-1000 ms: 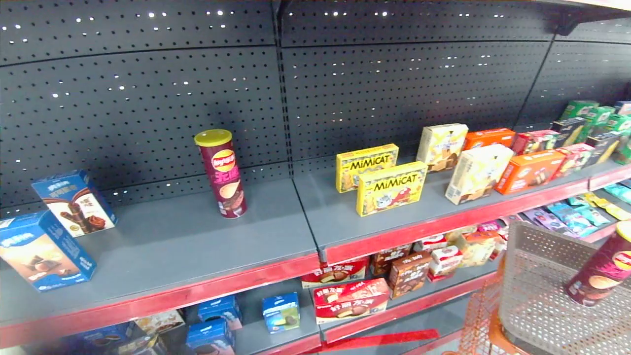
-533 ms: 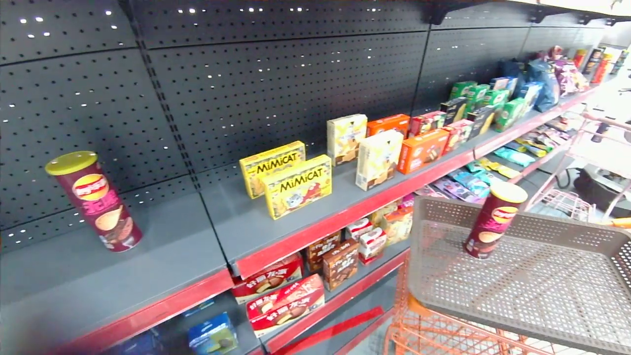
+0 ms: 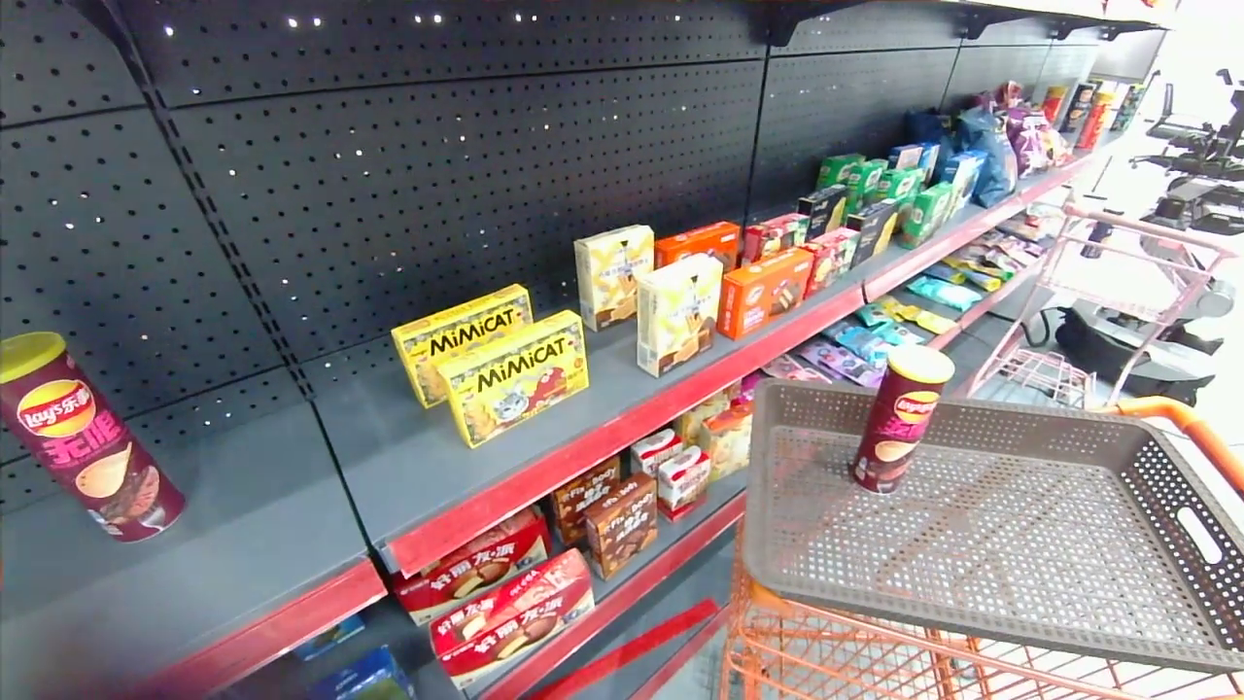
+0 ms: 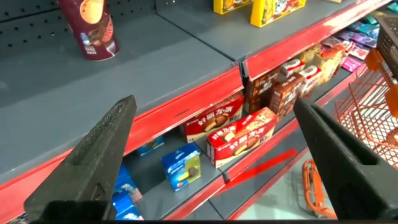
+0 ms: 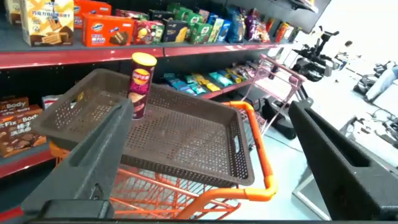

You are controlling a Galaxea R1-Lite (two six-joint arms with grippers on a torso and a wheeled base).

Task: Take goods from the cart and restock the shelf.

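head view, cart can [image 3: 892,420]: stood upright in the grey tray [image 3: 1020,574], near its far rim on the shelf side, lid on.
head view, grey tray: rested on top of the orange cart [image 3: 836,651], just beside the shelving.
head view, shelf can [image 3: 86,439]: stood on the shelf board [image 3: 292,506] close to the pegboard back, well apart from the cart can.
head view, yellow boxes [image 3: 515,377]: two, one behind the other, on the next board along, between the shelf can and the cart.
left wrist view, left pincer [image 4: 214,149]: spread wide, nothing held, hung in front of the board's red front edge.
left wrist view, shelf can [image 4: 90,28]: stood beyond the pincer, clear of both fingers.
left wrist view, red boxes [image 4: 239,134]: lay on the lower shelf, beside a blue box [image 4: 181,167].
right wrist view, right pincer [image 5: 211,143]: spread wide, nothing held, hung over the cart.
right wrist view, cart can [image 5: 141,84]: upright in the grey tray [image 5: 186,143], apart from the pincer.
right wrist view, cart handle [image 5: 264,165]: orange, curved round the tray's end farthest from the can.
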